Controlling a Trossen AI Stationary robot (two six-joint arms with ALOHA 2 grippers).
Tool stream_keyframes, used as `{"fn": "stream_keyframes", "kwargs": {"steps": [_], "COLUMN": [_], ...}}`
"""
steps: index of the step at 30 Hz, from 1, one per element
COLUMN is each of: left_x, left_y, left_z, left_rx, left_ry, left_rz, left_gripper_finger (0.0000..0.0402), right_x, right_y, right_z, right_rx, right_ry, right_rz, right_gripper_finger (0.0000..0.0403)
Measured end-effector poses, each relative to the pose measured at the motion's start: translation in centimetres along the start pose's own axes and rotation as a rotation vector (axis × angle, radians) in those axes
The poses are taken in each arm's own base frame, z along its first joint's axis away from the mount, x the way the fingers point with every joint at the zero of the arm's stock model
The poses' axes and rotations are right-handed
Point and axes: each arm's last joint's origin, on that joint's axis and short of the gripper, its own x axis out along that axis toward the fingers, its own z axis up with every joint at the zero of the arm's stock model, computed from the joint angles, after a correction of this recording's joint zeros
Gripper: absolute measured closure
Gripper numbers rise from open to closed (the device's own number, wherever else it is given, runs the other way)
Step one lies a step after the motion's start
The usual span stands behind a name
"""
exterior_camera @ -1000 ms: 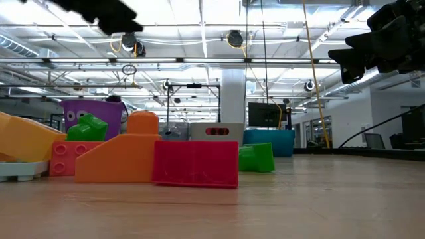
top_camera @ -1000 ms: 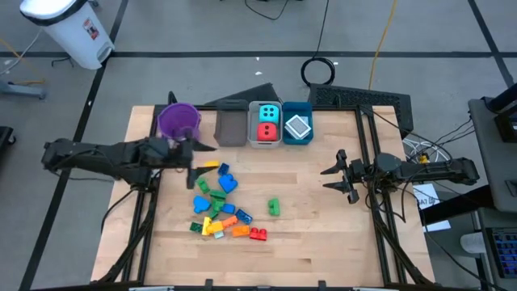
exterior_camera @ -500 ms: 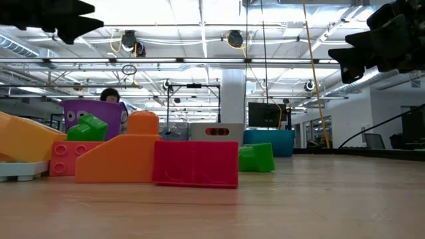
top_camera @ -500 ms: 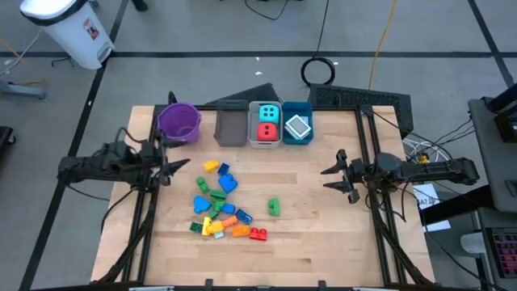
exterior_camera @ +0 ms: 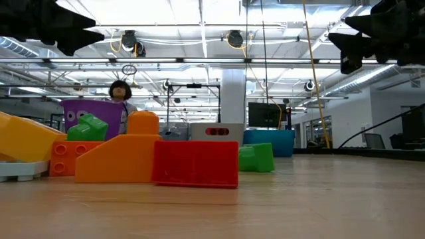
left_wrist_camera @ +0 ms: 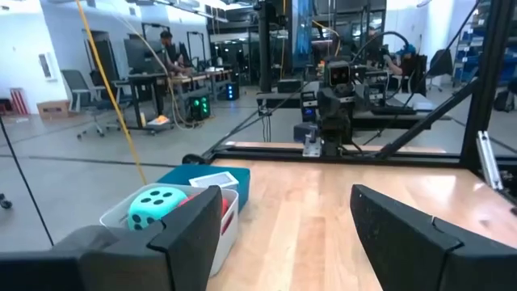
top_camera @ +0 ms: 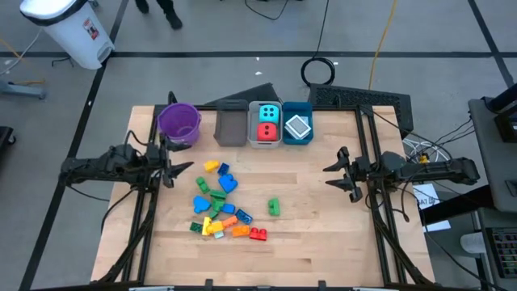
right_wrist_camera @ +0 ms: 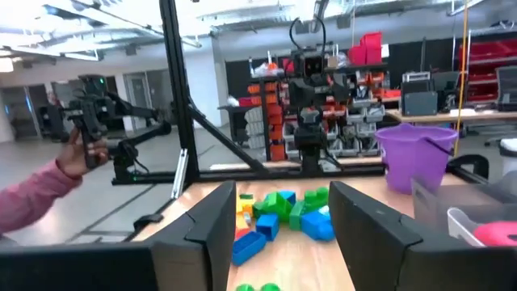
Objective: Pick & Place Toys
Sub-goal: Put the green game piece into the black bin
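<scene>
The toys lie as a heap of coloured bricks (top_camera: 218,204) on the wooden table, with a green brick (top_camera: 274,208) and a red brick (top_camera: 258,234) a little apart. A cyan die (top_camera: 267,114) and a red die (top_camera: 266,132) sit in the white bin (top_camera: 253,129). My left gripper (top_camera: 179,166) hovers open at the table's left, level, left of the heap. My right gripper (top_camera: 327,176) hovers open at the table's right. Nothing is between either pair of fingers (left_wrist_camera: 186,230) (right_wrist_camera: 214,218). In the low view the red brick (exterior_camera: 196,162) and an orange brick (exterior_camera: 116,159) stand nearest.
A purple bucket (top_camera: 178,121), a grey bin (top_camera: 231,125) and a blue bin (top_camera: 307,113) holding a white flat piece stand in a row with the white bin along the far edge. A person's hand in a pink sleeve (right_wrist_camera: 48,190) shows beyond the table.
My left gripper has drawn back from beside the purple bucket toward the table's left edge and sunk, then settled, its fingers still open. My right gripper has tipped slightly upward in place. The toys have not moved.
</scene>
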Motion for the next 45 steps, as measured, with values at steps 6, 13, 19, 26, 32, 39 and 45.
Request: {"fn": "stream_keyframes", "kwargs": {"steps": [6, 13, 19, 26, 32, 39, 45], "left_x": [0.4, 0.6, 0.6, 0.6, 0.6, 0.6, 0.6], "left_y": [-0.1, -0.2, -0.2, -0.2, -0.2, -0.2, -0.2], "left_z": [-0.2, -0.3, -0.3, -0.3, -0.3, -0.3, -0.3], "left_rx": [0.002, -0.014, -0.017, -0.043, -0.043, -0.039, -0.039], "left_ry": [0.031, 0.045, 0.047, 0.046, 0.046, 0.046, 0.047], "left_rz": [-0.002, -0.002, -0.002, -0.002, -0.003, -0.003, -0.003], "left_gripper_finger": [0.0128, 0.0128, 0.0128, 0.0128, 0.0128, 0.0128, 0.0128], "right_x": [1.0, 2.9, 6.9, 14.1, 17.5, 17.8, 17.1], "right_y": [-0.1, 0.9, 3.2, 5.5, 6.1, 3.5, 0.8], "right_z": [-1.2, -3.0, -3.8, -6.4, -9.6, -11.8, -11.5], "right_rx": [0.121, 0.169, 0.195, 0.228, 0.274, 0.209, 0.211], "right_ry": [0.096, 0.177, 0.363, 0.564, 0.685, 0.764, 0.87], "right_rz": [-0.055, -0.068, 0.091, 0.238, 0.359, 0.178, 0.013], "right_gripper_finger": [0.0227, 0.0174, 0.0129, 0.0138, 0.0148, 0.0149, 0.0149]}}
